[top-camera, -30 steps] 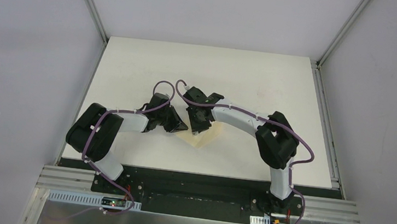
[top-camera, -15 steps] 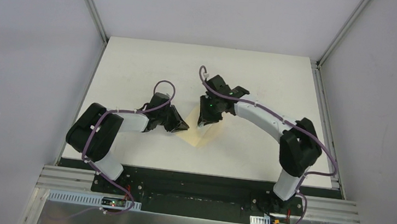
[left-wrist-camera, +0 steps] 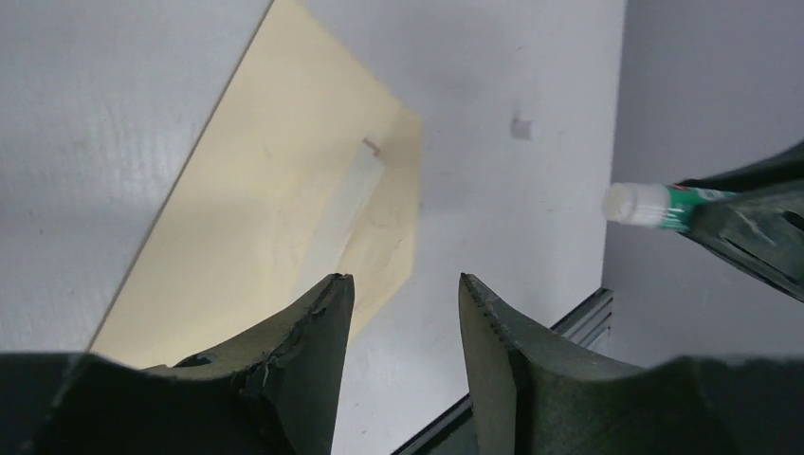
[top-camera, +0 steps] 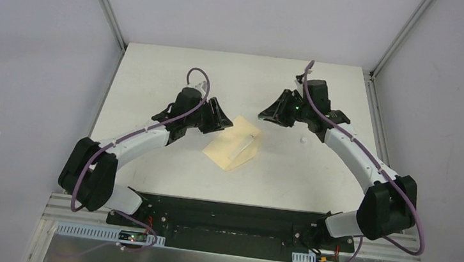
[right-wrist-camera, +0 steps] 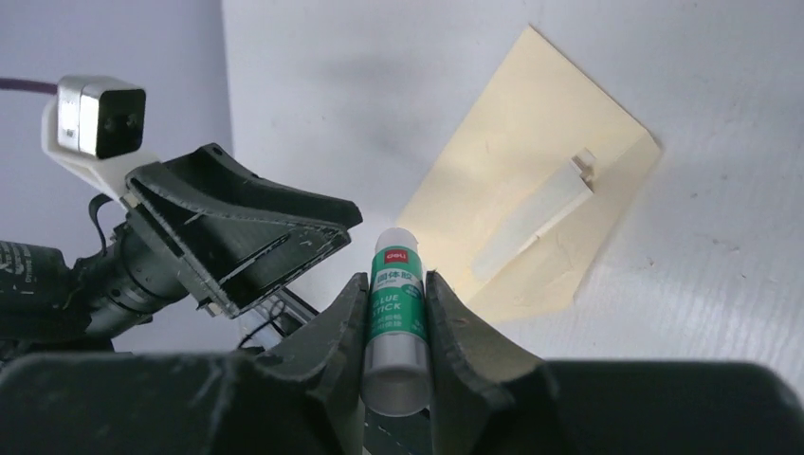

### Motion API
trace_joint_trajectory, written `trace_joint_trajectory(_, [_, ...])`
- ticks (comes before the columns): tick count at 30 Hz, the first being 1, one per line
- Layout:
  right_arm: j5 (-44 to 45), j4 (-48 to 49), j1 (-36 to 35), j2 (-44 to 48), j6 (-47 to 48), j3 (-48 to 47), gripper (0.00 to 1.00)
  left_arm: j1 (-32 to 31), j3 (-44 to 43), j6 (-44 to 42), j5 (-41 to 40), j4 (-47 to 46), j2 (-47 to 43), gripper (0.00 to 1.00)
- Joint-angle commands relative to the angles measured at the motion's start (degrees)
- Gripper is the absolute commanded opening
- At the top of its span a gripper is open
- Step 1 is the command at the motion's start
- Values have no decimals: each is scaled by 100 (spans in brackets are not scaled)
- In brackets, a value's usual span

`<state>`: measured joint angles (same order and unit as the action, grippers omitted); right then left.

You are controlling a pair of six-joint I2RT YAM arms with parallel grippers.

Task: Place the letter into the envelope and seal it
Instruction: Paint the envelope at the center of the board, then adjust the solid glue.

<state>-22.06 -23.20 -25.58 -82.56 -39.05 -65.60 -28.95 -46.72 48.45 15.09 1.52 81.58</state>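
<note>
Fingers [left-wrist-camera: 313, 322] of the left hand [left-wrist-camera: 403, 282] stand apart with an open gap and nothing held between them, and the hand hovers by the far left edge of the envelope [top-camera: 224, 153], not touching the paper. From its wrist view the yellow-tan envelope lies flat on the white worktop [top-camera: 157, 79], turned diagonally, its lower part running under the left finger in that view. A paler narrow strip [right-wrist-camera: 531, 223] lies along the envelope's right side, and what it is cannot be told. The right hand [top-camera: 269, 114] is lifted off to the far right of the envelope, well apart from it, with its fingers clamped on a green and white glue stick [right-wrist-camera: 395, 303], whose white tip points toward the envelope and the left hand. A small white cap [top-camera: 304, 139] lies alone on the worktop to the right of the envelope, near the right hand
</note>
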Motion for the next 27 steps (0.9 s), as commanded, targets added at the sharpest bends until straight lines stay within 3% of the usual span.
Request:
trace_joint_trajectory(1, [-748,1393,270,432,-737,140,0,-23,-525,-362,217,-119,-542,48])
trace_joint_trajectory(4, [-976,1938,379,489,-1152,248,0,-23,-899,-1038,372,24,-716,57])
trace_joint_trajectory(6, [-988,2379,420,598,-1441,364,0,6,-1112,-1022,498,127,-768,60])
trace_joint_trajectory(10, [-732,3083,417,836,-1726,527,0,5,-1124,492,933,-452,-815,59])
trace_joint_trajectory(14, [-365,3913,418,1027,-2059,841,0,-20,-688,2242,351,-1398,-1137,61])
trace_joint_trajectory(22, [347,4902,136,1183,-2181,1006,0,-370,-1183,3654,-544,-2111,-882,72])
trace_joint_trajectory(27, [643,5017,-75,1208,-1978,892,0,-662,-1516,3832,-838,-2113,-580,74])
